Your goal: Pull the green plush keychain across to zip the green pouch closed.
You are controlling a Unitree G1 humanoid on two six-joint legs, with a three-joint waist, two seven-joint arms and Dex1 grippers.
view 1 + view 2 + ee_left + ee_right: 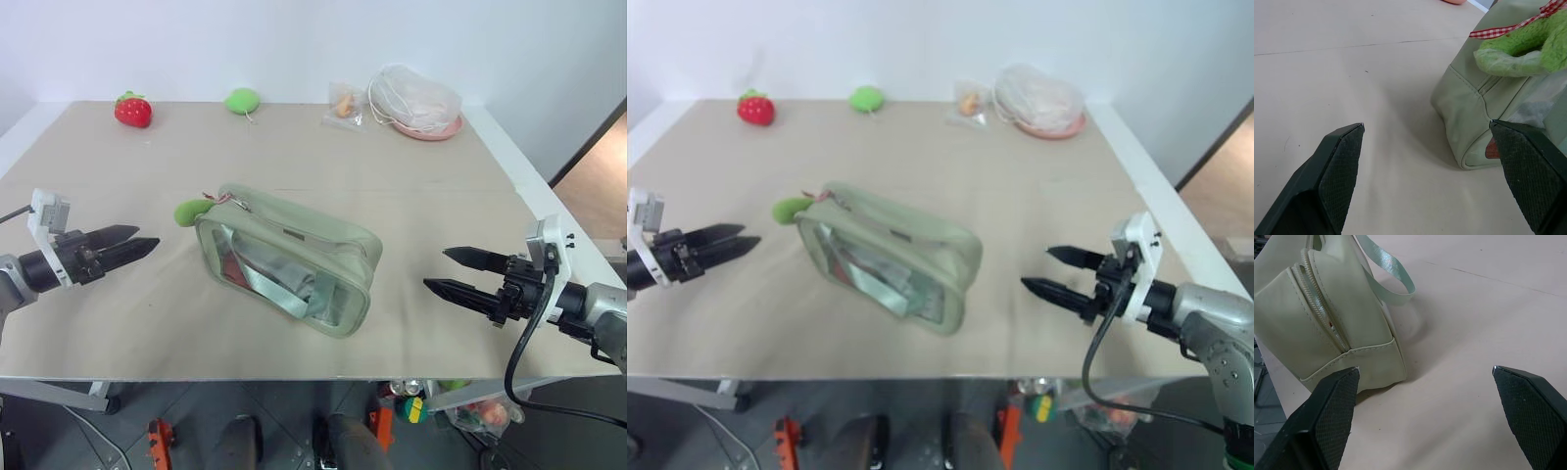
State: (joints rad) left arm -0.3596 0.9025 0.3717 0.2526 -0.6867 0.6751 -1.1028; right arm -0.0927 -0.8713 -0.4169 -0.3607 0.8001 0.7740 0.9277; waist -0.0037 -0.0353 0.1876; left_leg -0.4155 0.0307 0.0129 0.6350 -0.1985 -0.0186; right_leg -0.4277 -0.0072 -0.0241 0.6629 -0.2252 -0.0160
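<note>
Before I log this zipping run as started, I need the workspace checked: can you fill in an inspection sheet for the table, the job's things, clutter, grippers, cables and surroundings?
Surface: beige table top, one seam line across it.
Job's things: pale sage-green soft zip pouch with clear window lies mid-table; lime-green fuzzy plush keychain hangs at its left end on a red checked cord.
Clutter: red strawberry plush, round green plush, small clear packet, pink dish holding a white bag, all along the far edge.
Grippers: left gripper and right gripper open, flanking the pouch, touching nothing.
Cables: black cable at the right wrist.
Surroundings: white wall; toys under the table.
</note>
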